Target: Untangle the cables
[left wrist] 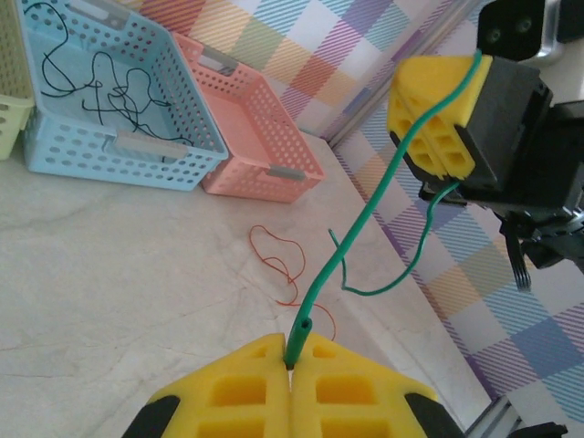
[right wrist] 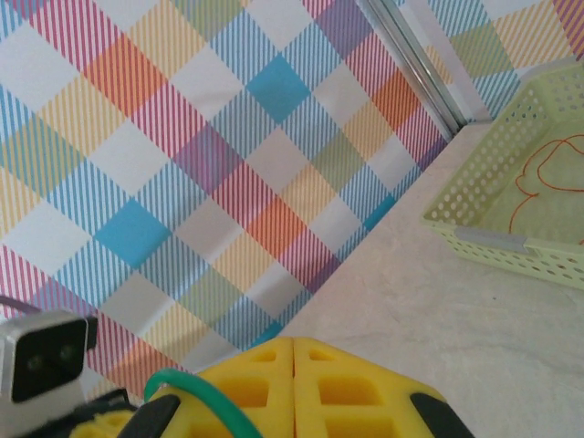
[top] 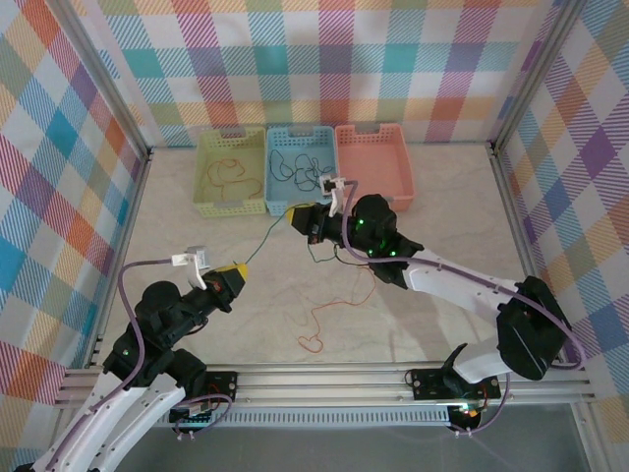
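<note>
A green cable (top: 267, 236) stretches tight between my two grippers above the table. My left gripper (top: 239, 269) is shut on one end of it, and the cable (left wrist: 365, 219) rises from between the yellow pads (left wrist: 292, 365). My right gripper (top: 298, 214) is shut. The green cable crosses its pads (left wrist: 438, 114) and loops over one finger (right wrist: 196, 397), with a loose tail curling below. A thin orange cable (top: 339, 303) lies in loops on the table beneath, and the left wrist view shows the orange cable (left wrist: 283, 265) too.
Three baskets stand at the back: a yellow-green basket (top: 231, 172) holding an orange wire (right wrist: 538, 178), a blue basket (top: 300, 169) holding black wires (left wrist: 109, 87), and a pink basket (top: 373, 162). Checked walls close in three sides.
</note>
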{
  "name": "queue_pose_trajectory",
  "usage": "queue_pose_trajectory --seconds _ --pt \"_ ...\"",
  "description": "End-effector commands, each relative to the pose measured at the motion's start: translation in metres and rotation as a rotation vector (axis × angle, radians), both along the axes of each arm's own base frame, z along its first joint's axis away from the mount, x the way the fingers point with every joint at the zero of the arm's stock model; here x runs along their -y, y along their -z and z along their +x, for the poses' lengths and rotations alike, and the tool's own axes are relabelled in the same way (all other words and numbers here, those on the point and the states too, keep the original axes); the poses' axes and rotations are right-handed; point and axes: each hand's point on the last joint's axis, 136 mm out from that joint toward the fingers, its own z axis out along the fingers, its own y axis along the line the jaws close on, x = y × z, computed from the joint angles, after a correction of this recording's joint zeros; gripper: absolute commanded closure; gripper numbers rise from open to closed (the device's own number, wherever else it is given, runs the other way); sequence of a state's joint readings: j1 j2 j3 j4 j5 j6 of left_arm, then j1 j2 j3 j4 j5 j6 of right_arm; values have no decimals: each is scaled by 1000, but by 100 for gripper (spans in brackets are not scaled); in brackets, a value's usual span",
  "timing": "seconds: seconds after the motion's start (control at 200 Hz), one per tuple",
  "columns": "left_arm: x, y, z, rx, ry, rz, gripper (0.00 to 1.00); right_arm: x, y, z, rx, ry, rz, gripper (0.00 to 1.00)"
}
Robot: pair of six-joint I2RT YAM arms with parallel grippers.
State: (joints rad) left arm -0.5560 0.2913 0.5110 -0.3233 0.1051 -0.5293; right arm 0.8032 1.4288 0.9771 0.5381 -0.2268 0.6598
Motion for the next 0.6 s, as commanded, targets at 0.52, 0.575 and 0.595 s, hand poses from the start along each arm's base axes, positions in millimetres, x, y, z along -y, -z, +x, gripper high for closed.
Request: queue_pose_trajectory --seconds 0.52,0.575,0.595 --pt "-34 -15 -3 4 -145 88 39 87 -39 97 138 411 -17 100" --pt "-32 -9 -4 -7 -132 94 39 99 -33 117 123 444 -28 100" --pt "-31 -6 -4 -13 -127 96 39 104 -33 124 118 461 -25 100"
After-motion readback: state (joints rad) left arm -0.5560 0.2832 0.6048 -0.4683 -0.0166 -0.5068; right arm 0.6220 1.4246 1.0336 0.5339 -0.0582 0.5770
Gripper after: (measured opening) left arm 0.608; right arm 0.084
